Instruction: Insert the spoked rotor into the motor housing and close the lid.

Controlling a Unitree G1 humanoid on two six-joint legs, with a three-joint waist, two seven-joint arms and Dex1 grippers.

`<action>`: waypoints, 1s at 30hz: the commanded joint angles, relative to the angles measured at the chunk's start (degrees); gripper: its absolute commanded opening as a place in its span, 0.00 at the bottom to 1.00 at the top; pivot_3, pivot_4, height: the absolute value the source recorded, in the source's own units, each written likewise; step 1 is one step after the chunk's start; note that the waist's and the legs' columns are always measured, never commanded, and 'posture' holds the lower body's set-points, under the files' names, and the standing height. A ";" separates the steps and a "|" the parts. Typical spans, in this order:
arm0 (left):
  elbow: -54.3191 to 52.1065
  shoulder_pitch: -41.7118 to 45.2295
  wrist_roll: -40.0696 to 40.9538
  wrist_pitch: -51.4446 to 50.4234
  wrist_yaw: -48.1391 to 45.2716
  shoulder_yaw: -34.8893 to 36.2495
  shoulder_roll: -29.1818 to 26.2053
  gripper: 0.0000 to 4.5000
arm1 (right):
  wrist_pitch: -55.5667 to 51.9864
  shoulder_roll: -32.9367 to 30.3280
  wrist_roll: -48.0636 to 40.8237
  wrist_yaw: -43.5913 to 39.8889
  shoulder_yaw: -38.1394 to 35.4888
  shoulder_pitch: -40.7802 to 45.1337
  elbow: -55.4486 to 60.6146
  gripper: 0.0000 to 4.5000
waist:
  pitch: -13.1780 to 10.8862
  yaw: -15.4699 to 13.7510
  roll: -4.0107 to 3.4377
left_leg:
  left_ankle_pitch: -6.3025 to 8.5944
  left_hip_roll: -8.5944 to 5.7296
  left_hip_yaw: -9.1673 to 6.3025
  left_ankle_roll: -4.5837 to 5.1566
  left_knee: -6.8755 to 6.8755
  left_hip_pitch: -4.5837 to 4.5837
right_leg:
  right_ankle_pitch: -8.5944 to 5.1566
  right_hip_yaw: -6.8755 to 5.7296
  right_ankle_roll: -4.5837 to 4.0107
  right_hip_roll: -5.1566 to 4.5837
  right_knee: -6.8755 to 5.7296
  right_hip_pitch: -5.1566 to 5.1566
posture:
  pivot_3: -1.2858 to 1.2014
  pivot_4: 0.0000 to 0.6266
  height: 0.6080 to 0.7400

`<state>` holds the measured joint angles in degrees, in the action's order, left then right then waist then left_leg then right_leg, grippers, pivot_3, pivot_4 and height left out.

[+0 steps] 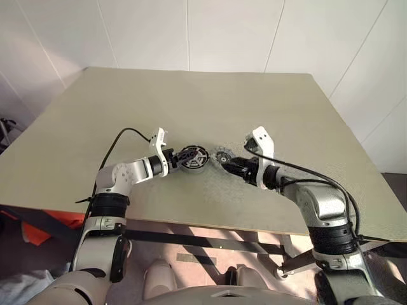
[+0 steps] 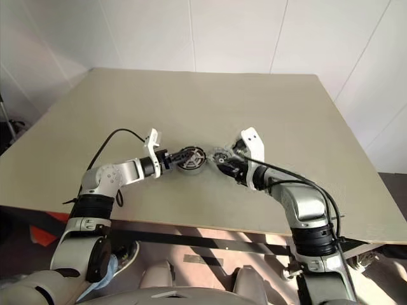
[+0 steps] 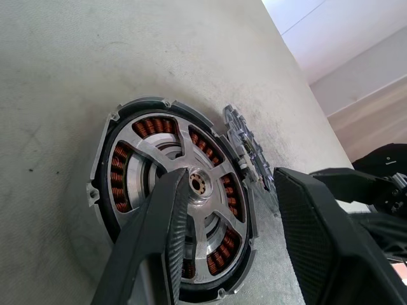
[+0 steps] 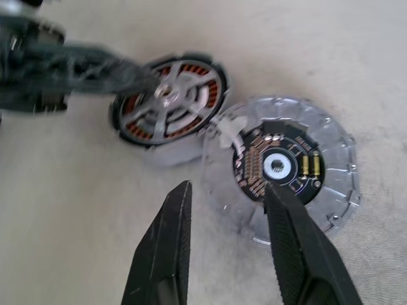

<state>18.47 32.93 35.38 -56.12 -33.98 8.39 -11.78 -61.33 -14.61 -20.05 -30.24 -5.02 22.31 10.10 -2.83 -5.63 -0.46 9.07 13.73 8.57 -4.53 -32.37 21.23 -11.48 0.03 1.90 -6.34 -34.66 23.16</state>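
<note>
Two black, cross-hatched fingers point(image 3: 152, 248) of the left gripper point(image 1: 177, 157) are being held partly apart over the motor housing point(image 3: 172, 203), one across its face and one past its rim; whether it is being gripped cannot be told. One spoked rotor point(image 4: 170, 98), silver-armed with a black rim, is sitting inside the round silver case, and copper-orange coils are showing between its spokes. One lid point(image 4: 280, 168), a flat grey ribbed disc with a dark circuit ring at its centre, is lying just beside the housing, and one finger of the right gripper point(image 4: 229, 244) is crossing its lower edge, the jaws partly open. All three parts are lying near the middle of the matt beige table point(image 1: 191, 95), whose edges are well apart from them.
</note>
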 commanded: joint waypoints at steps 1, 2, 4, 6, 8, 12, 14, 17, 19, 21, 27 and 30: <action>-1.50 -0.41 0.05 -0.50 -0.70 -1.06 0.04 0.50 | -10.16 4.19 -3.91 7.37 -10.25 4.71 -2.40 0.44 | 0.00 -0.20 0.01 | -0.01 -0.01 0.00 -0.01 0.02 0.00 | 0.00 0.00 0.00 -0.01 0.00 -0.01 | 0.52 0.00 1.00; -1.55 -0.48 0.03 -0.56 -0.79 -1.09 -0.02 0.50 | -12.40 5.22 -4.64 8.54 -12.38 5.54 -2.92 0.44 | 0.00 -0.27 0.01 | 0.00 -0.01 0.00 -0.01 0.03 0.02 | 0.00 -0.01 0.00 -0.02 0.01 -0.01 | 0.52 0.00 1.00; -1.55 -0.53 -0.09 -0.66 -0.93 -1.20 -0.05 0.50 | -17.82 7.68 -6.42 10.91 -18.29 7.45 -4.22 0.44 | 0.00 -0.30 0.00 | -0.04 -0.02 0.00 -0.07 0.13 0.02 | -0.02 -0.02 0.01 -0.02 0.05 -0.01 | 0.52 0.00 1.00; -1.54 -0.49 -0.15 -0.73 -1.02 -1.24 -0.02 0.50 | -21.51 9.02 -6.32 13.47 -22.32 8.46 -5.05 0.44 | 0.00 -0.40 -0.02 | -0.16 -0.02 0.00 -0.27 0.21 0.02 | -0.04 -0.02 0.01 -0.01 0.05 0.02 | 0.52 0.00 1.00; -1.36 -0.35 -0.20 -0.69 -1.08 -1.28 0.05 0.50 | -24.22 9.73 -5.80 15.54 -25.70 8.85 -5.70 0.44 | 0.00 -0.46 -0.03 | -0.17 -0.02 0.00 -0.30 0.26 0.02 | -0.07 -0.03 0.01 0.00 0.05 0.02 | 0.52 0.00 1.00; -1.02 -0.31 -0.39 -0.54 -1.26 -1.56 0.22 0.50 | -28.53 10.82 -6.06 17.20 -30.07 8.75 -4.37 0.44 | 0.00 -0.48 -0.06 | -0.19 -0.02 0.00 -0.33 0.26 -0.01 | -0.07 -0.03 0.03 -0.01 0.05 0.02 | 0.52 0.00 1.00; -0.98 -0.31 -0.45 -0.57 -1.36 -1.66 0.24 0.50 | -30.26 11.71 -6.05 17.75 -31.44 8.69 -2.95 0.44 | 0.01 -0.52 -0.07 | -0.21 -0.02 0.00 -0.36 0.28 -0.04 | -0.08 -0.03 0.05 -0.01 0.04 0.02 | 0.52 0.00 1.00; -0.74 -0.14 -0.56 -0.52 -1.47 -1.81 0.17 0.50 | -31.15 13.42 -6.19 18.46 -32.58 8.50 -1.64 0.44 | 0.01 -0.55 -0.08 | -0.22 -0.02 0.00 -0.39 0.29 -0.04 | -0.09 -0.03 0.07 -0.01 0.04 0.02 | 0.52 0.00 1.00; -0.57 0.01 -0.71 -0.40 -1.52 -1.90 0.09 0.50 | -31.17 14.74 -5.91 19.10 -33.06 8.61 -1.56 0.44 | 0.01 -0.55 -0.08 | -0.23 -0.02 0.00 -0.40 0.29 -0.05 | -0.09 -0.02 0.07 -0.01 0.04 0.01 | 0.52 0.00 1.00; -0.38 0.14 -0.87 -0.28 -1.58 -1.92 -0.06 0.50 | -31.13 15.94 -5.59 19.56 -33.38 9.04 -1.73 0.44 | 0.01 -0.54 -0.09 | -0.23 -0.02 0.00 -0.41 0.31 -0.07 | -0.10 -0.02 0.09 -0.01 0.04 0.01 | 0.52 0.00 1.00; -0.48 0.03 -1.09 -0.30 -1.69 -1.83 -0.52 0.50 | -28.64 17.98 -5.22 20.94 -34.17 11.19 -4.45 0.44 | 0.01 -0.55 -0.11 | -0.32 -0.02 0.00 -0.56 0.37 -0.09 | -0.28 -0.02 0.38 -0.01 0.02 0.02 | 0.52 0.00 1.00; -0.61 -0.02 -1.10 -0.34 -1.61 -1.66 -0.59 0.50 | -26.99 18.41 -5.33 21.55 -34.24 12.00 -6.27 0.44 | 0.01 -0.53 -0.12 | -0.33 -0.02 0.00 -0.58 0.38 -0.10 | -0.23 -0.02 0.32 -0.01 0.01 0.02 | 0.52 0.00 1.00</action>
<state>17.77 32.63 34.55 -56.09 -35.44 7.41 -12.25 -89.64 3.33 -24.62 -8.83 -38.96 32.59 3.94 -2.82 -6.16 -0.58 8.74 13.72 8.57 -5.11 -31.98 21.12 -11.69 0.01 2.17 -6.35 -34.65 23.18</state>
